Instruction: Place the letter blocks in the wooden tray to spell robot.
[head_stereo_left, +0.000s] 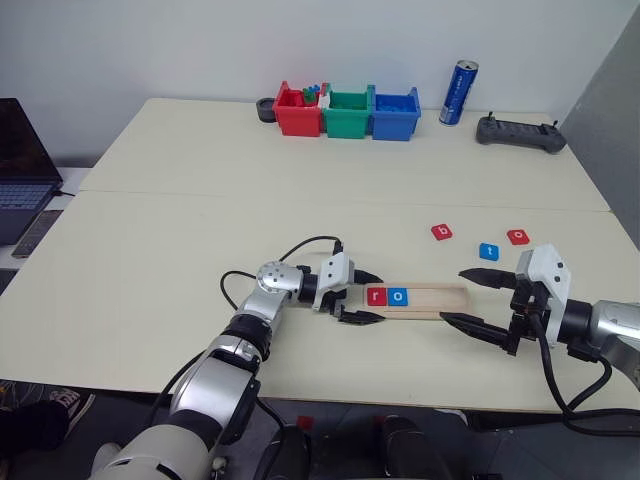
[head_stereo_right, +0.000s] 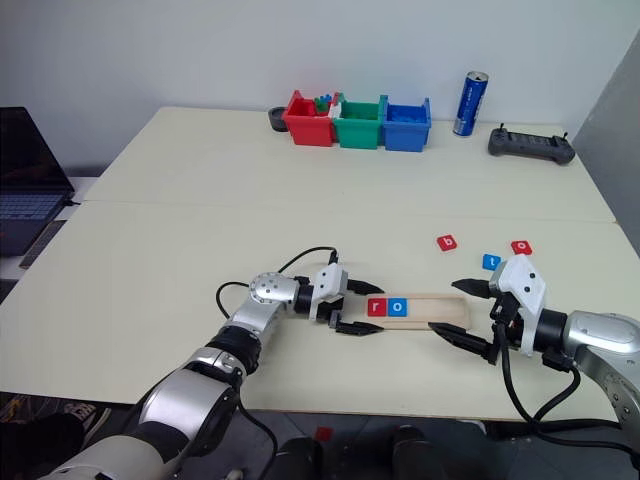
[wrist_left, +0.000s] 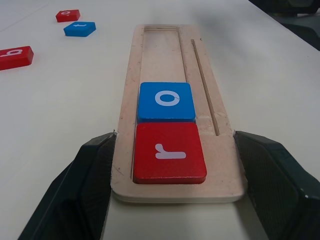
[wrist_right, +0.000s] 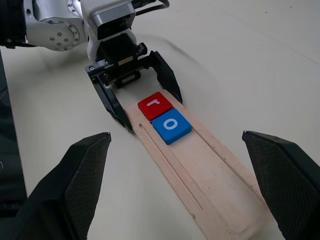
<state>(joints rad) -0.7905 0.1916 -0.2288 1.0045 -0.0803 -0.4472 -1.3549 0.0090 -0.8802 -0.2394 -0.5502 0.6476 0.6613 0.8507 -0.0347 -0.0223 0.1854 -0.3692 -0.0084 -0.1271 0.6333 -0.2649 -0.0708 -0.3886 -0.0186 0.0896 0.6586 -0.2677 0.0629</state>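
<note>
The wooden tray lies crosswise on the table near its front edge. A red block "r" and a blue block "o" sit side by side at the tray's left end. My left gripper is shut on that end, one finger against each long side. At the tray's right end my right gripper stands open, its fingers wide on either side. Beyond the tray on the right lie a red "b", a blue "t" and a red "o".
Red, green and blue bins stand in a row at the table's far edge. A blue can and a black controller are to their right. A laptop sits off the table's left side.
</note>
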